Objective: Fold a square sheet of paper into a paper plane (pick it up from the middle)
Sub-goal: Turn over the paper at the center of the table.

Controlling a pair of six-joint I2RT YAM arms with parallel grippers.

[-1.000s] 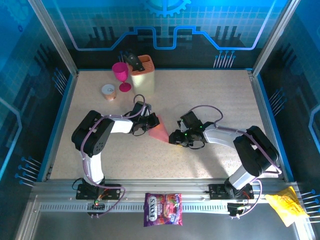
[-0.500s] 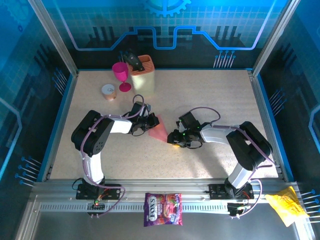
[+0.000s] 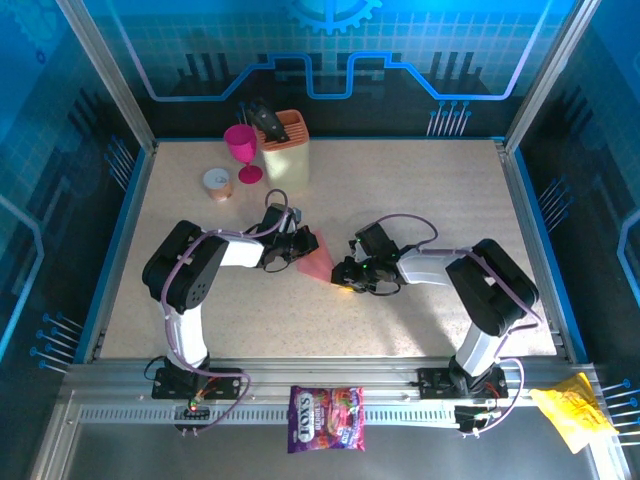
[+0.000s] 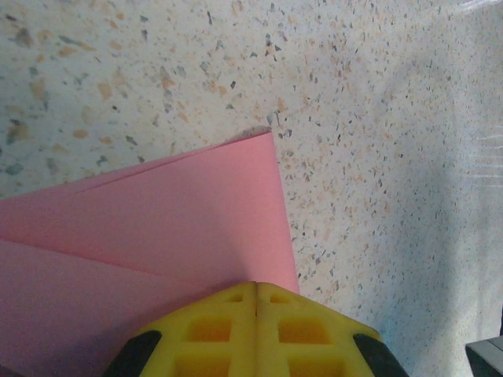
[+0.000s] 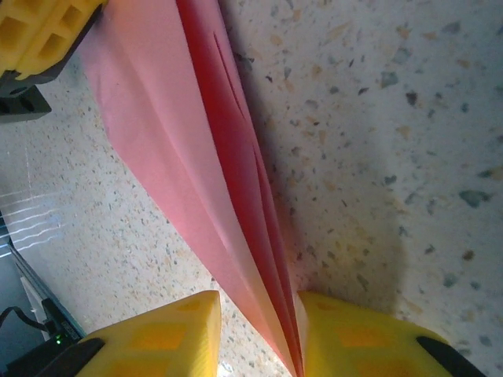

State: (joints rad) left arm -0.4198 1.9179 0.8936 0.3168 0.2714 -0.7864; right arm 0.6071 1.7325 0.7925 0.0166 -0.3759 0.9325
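The right arm's elbow has swung inward and the right gripper (image 3: 346, 274) has narrowed since 1 second ago. Its 2 yellow fingers (image 5: 361, 338) stand slightly apart astride the tapered end of the folded pink paper (image 3: 316, 258), 1 touching it, the other just beside. Both forearms lie low over the speckled table (image 3: 440, 190), grippers facing each other. The left gripper (image 3: 297, 248) is clamped on the paper's wide end. The paper sits mid-table, its long axis running between the grippers.
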